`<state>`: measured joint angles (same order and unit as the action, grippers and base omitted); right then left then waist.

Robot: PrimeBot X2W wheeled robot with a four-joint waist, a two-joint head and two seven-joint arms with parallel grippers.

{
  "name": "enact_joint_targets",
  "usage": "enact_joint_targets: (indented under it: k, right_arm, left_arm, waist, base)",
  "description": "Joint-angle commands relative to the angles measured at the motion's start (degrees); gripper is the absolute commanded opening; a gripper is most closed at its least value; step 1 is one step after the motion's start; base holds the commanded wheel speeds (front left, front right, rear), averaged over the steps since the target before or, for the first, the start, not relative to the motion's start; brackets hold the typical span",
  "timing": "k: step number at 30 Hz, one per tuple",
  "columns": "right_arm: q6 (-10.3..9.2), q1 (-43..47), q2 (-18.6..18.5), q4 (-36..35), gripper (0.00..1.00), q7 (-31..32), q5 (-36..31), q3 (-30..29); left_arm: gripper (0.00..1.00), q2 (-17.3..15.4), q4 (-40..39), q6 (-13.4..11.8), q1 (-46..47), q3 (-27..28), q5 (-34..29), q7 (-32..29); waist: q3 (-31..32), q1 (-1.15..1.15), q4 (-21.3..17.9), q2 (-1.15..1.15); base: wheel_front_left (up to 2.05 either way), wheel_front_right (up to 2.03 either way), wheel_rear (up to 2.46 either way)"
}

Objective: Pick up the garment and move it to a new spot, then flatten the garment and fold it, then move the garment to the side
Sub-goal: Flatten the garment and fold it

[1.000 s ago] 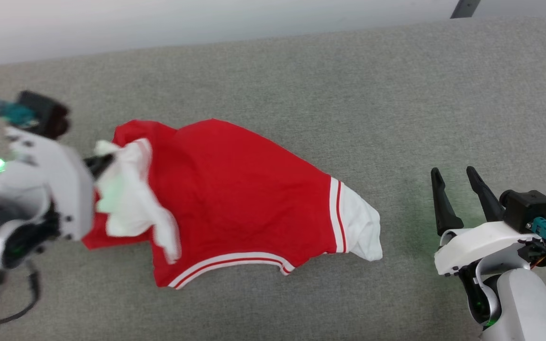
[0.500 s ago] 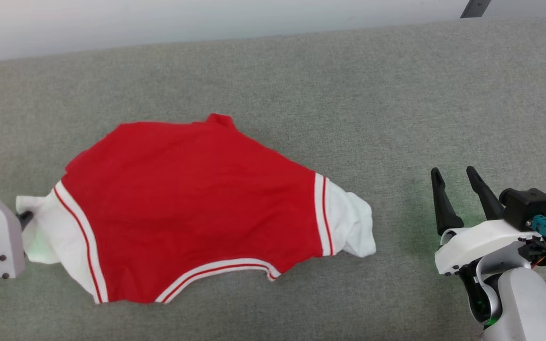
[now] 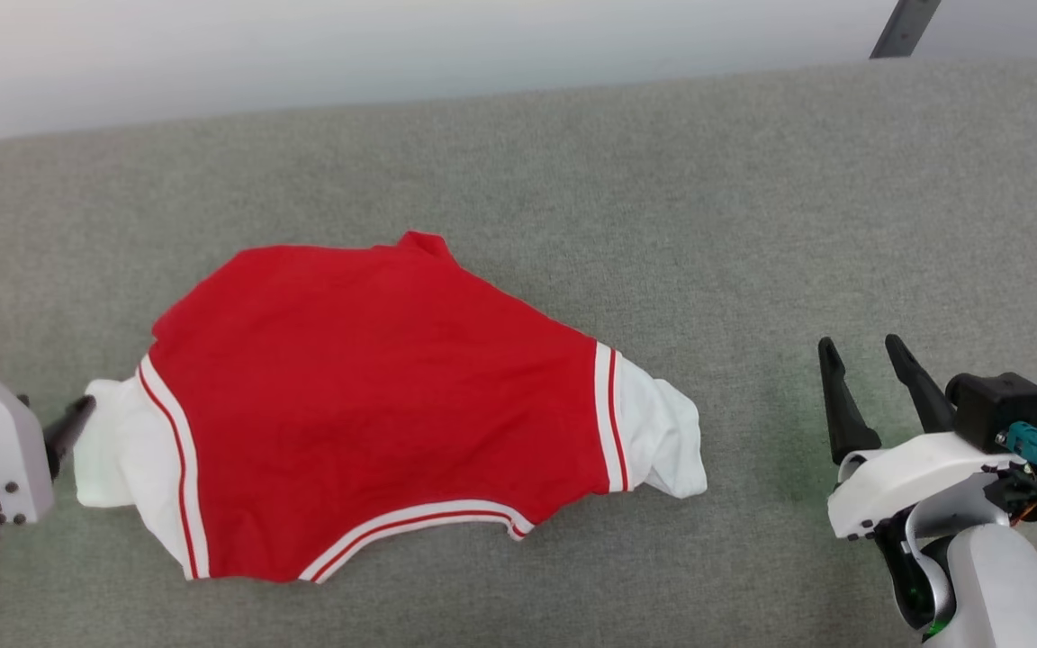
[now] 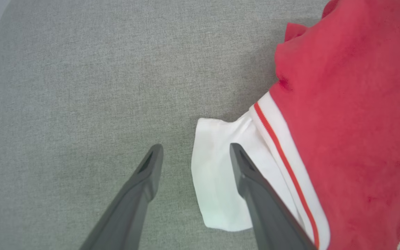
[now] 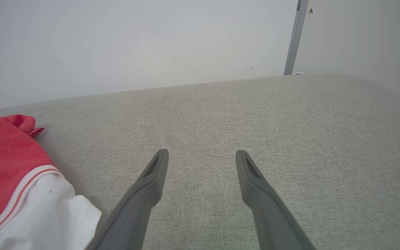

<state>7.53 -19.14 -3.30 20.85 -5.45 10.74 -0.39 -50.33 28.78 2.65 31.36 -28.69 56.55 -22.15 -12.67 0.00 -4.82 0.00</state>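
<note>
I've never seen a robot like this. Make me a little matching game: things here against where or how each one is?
1 garment
2 left gripper
3 right gripper
4 metal post

A open over bare grey surface
B lying spread out, red side up
C open beside the white lining
D top right, behind the surface

Pairs: 1-B, 2-C, 3-A, 4-D

Garment (image 3: 374, 405): soft cloth, matt; red part lightly creased, white lining (image 4: 217, 180) at its ends thinner, smooth, crumpled. Cushion (image 3: 752, 225) under garment: grey woven fabric, coarse weave, matt, speckled. Right of garment, right gripper (image 3: 859, 342): fingers (image 3: 841, 409) dark, smooth, matt, prob. plastic; shell (image 3: 906, 468) behind them white, smooth, slight sheen. Left of garment, left gripper (image 4: 195, 147): same dark matt finish. Wall (image 5: 134, 45) beyond garment: pale, smooth, matt.
</note>
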Motion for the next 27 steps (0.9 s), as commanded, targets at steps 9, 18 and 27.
enact_joint_targets:
  k: [9,18,27]
  right_arm:
    - [-0.08,3.08,-0.9,-0.8,1.0,0.86,0.58,-0.24]
    - [-0.08,4.87,-1.92,-4.55,1.0,1.79,0.13,-0.42]
    - [-0.08,6.32,-2.11,-9.43,1.0,3.73,-0.94,-1.77]
  left_arm:
    - [1.0,0.31,-0.99,0.69,-4.33,-1.92,1.03,-1.93]
    - [1.0,2.25,3.31,1.03,-3.36,-2.96,1.52,-3.04]
    - [1.0,4.27,9.11,2.2,-0.87,-3.37,2.19,-3.57]
  waist:
    - [4.68,0.0,1.31,0.0]
    - [4.04,0.0,0.75,0.0]
    - [1.82,0.0,0.11,0.0]
  base:
    - [0.0,0.0,0.0]
    - [0.0,0.0,0.0]
    - [0.0,0.0,0.0]
